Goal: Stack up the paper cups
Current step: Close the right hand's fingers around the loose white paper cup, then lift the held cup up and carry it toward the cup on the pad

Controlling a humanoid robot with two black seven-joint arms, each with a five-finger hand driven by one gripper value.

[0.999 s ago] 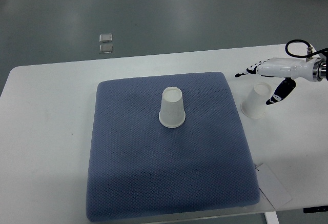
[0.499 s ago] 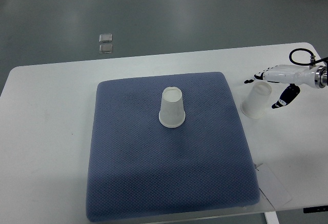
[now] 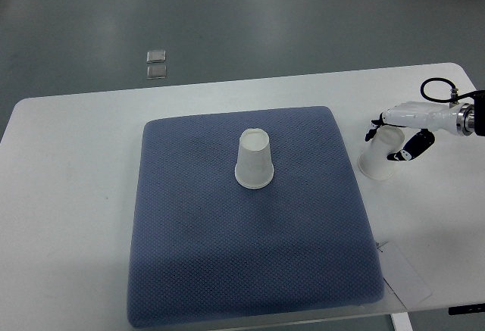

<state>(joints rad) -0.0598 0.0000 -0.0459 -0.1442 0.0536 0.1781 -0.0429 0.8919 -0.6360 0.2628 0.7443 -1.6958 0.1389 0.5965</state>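
Your right hand (image 3: 395,135) reaches in from the right edge, its white shell and black-tipped fingers (image 3: 409,148) curled around the upper part of a white paper cup (image 3: 380,157) that stands upside down and tilted on the white counter (image 3: 68,195). One finger lies along the cup's far side and the thumb presses its near side, so the fingers are pinching the cup between them. A black cable loops above the wrist.

Well to the left of the fingers, a second white paper cup (image 3: 253,160) stands upside down near the middle of a dark blue textured square mat (image 3: 250,263). The held cup sits just off the mat's right edge, touching the bare counter rather than the fabric.

Below the fingers, towards the near edge of the counter, a white paper tag (image 3: 405,274) lies beside the mat's lower right corner. Far off to the upper left of the fingers, beyond the counter, two small clear square items (image 3: 157,64) rest on the grey floor (image 3: 303,13).

Your left arm does not show.
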